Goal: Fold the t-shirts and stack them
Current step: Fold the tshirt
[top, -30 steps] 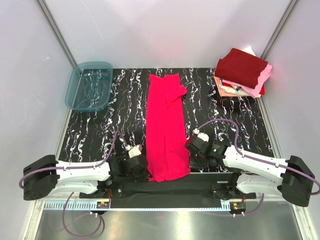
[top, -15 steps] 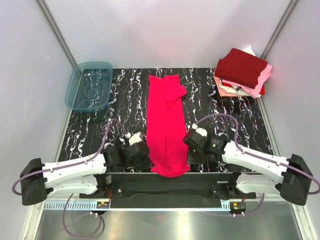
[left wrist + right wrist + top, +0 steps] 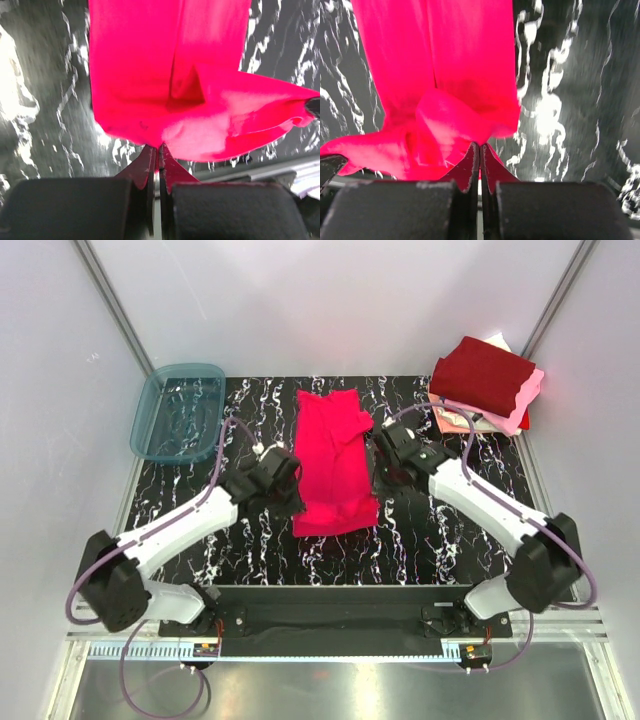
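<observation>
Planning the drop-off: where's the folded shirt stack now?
Top view: the folded stack sits at the table's far right corner, beyond the right gripper holding the pinkish-red shirt.

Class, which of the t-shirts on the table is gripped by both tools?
The bright pinkish-red t-shirt mid-table: left tool and right tool pinch its lifted edge. The dark maroon t-shirt and the others lie stacked far right.

A black mat (image 3: 440,530) veined with white covered the table. Plain pale walls (image 3: 330,300) closed it in on three sides, with metal posts (image 3: 110,300) at the far corners. A shiny steel sheet (image 3: 330,690) ran along the near edge. The light was bright and even.
</observation>
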